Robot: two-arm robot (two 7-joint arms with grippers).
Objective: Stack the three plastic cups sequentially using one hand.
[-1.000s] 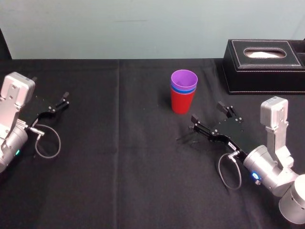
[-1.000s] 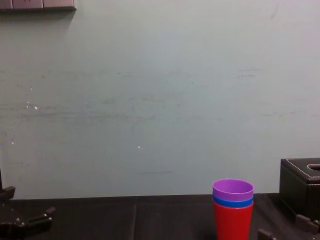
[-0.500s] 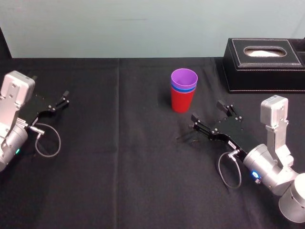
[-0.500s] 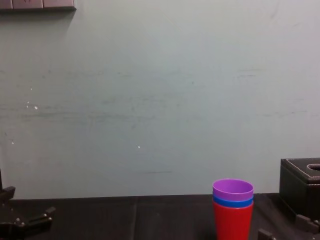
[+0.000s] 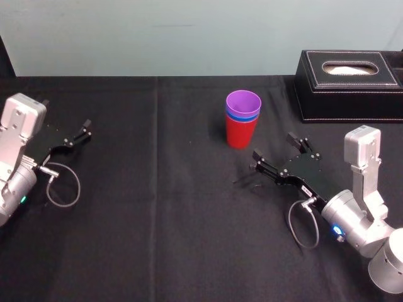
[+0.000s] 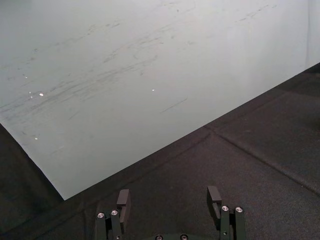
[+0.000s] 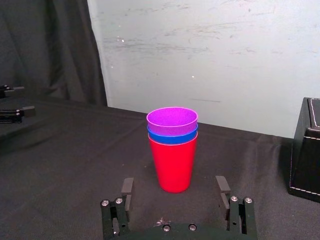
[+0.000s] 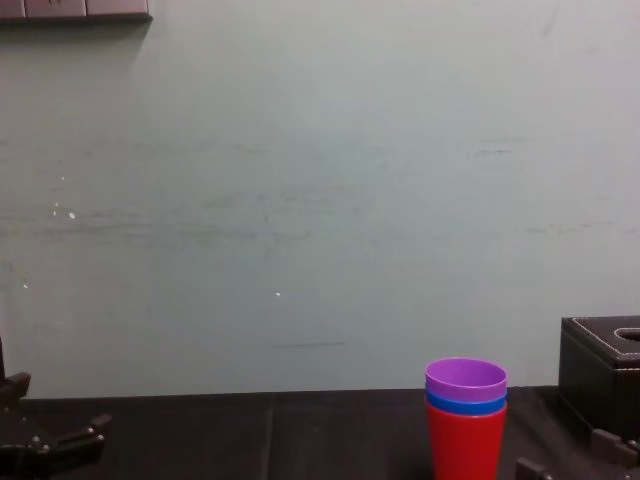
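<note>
The three plastic cups stand nested upright in one stack on the black table: the red cup [image 5: 240,133] at the bottom, the blue cup [image 5: 243,117] inside it, the purple cup [image 5: 244,102] on top. The same stack appears with the red cup [image 7: 174,162], blue cup [image 7: 172,138] and purple cup [image 7: 172,120], and with the red cup [image 8: 465,445] in the chest view. My right gripper [image 5: 279,151] is open and empty, a short way in front and to the right of the stack, its jaws toward the cups [image 7: 174,190]. My left gripper [image 5: 80,133] rests open at the table's left [image 6: 168,201].
A black stitched tissue box [image 5: 350,85] stands at the back right, behind my right arm; its edge shows as the box [image 7: 306,150] and the box [image 8: 604,375]. A pale wall runs behind the table. Black cloth spreads between the two arms.
My right gripper has stayed still beside the stack; the cups and the left arm have not moved.
</note>
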